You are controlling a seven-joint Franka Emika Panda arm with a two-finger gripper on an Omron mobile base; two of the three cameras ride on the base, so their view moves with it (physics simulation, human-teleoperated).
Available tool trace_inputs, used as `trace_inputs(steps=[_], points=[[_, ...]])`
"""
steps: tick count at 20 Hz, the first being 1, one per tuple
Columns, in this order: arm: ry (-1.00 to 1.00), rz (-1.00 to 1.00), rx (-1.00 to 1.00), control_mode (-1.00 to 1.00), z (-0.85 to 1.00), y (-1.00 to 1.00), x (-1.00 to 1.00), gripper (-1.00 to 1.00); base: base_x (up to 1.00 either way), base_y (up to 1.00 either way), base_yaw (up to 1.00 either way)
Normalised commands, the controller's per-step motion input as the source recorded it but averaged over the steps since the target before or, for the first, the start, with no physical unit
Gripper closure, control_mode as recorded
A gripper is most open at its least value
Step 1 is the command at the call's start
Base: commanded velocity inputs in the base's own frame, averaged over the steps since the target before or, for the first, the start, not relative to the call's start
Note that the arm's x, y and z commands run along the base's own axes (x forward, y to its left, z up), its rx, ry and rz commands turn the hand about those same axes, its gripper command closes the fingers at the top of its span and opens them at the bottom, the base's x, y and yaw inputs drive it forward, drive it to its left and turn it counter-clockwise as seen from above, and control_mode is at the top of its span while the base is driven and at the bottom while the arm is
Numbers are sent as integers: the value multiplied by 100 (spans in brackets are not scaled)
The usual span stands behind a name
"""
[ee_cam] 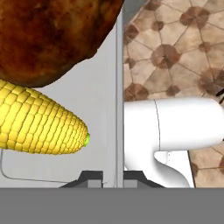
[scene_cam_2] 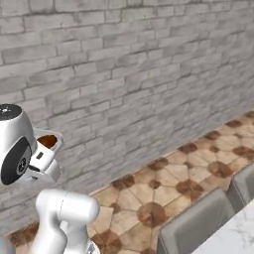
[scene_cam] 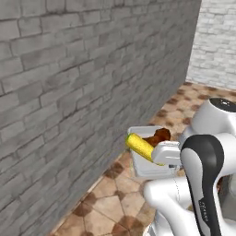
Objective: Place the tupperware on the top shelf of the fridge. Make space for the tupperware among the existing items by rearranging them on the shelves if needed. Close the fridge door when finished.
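At left we see a grey brick wall [scene_cam: 69, 92]. Right of it, our two-finger gripper [ee_cam: 113, 177] is clamped tight on the rim wall of the shallow translucent-white tupperware [scene_cam: 143, 161], carried above the floor, its yellow corn cob [scene_cam: 142, 146] lying crosswise ahead of the fingers.

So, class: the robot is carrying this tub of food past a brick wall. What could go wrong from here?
1. The pincer pinches only one wall of the tupperware, so it might slip.
2. The corn cob overhangs the rim and could roll out.
3. The brick wall is close; swinging might knock the tub.
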Motion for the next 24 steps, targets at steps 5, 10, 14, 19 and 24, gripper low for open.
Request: trace_inputs(steps=[5, 10, 14, 19, 24], points=[[0, 0, 0, 100, 0, 0, 0, 100, 78, 0, -63], [0, 0, 0, 100, 0, 0, 0, 100, 90, 0, -59], [0, 0, 0, 100, 0, 0, 0, 100, 100, 0, -52], [0, 0, 0, 100, 0, 0, 0, 100, 100, -1, -42], [0, 0, 0, 100, 0, 0, 0, 100, 100, 0, -30]])
